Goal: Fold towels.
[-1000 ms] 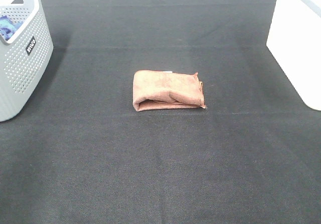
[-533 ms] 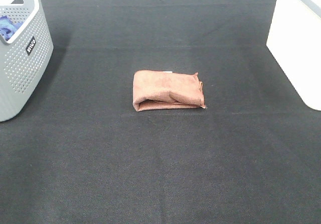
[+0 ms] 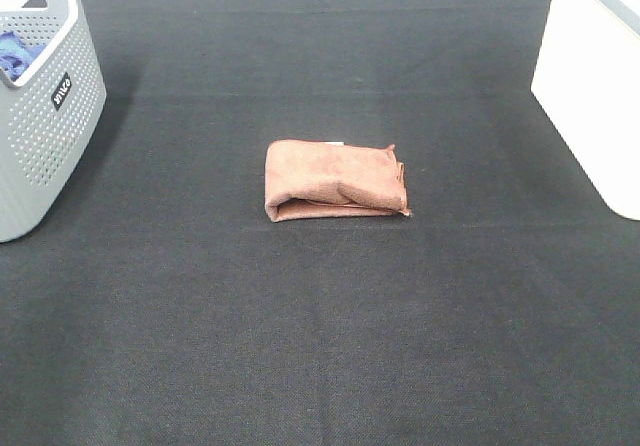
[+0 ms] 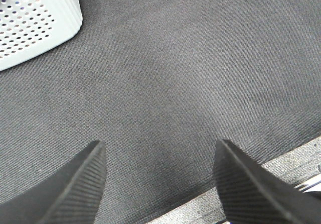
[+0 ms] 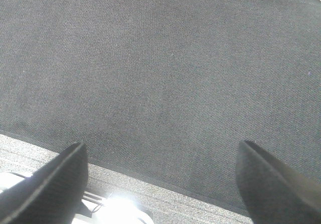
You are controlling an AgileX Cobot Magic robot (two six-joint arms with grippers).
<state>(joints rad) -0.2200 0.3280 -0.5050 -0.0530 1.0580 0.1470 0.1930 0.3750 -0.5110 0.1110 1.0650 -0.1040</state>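
Sitting at the left edge: grey basket (image 3: 45, 96), presumably holding cloths waiting their turn. Hovering near it over bare worktop (image 3: 320, 346), left gripper (image 4: 158, 176), fingers apart, gripping nothing. Lying mid-worktop: reddish-brown towel (image 3: 335, 180), already folded into a compact rectangle, likely awaiting pickup. Hanging by the near edge: right gripper (image 5: 160, 176), fingers spread, empty.

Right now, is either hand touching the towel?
No. The folded towel lies alone on the black mat, and both wrist views show only open fingers over bare mat.
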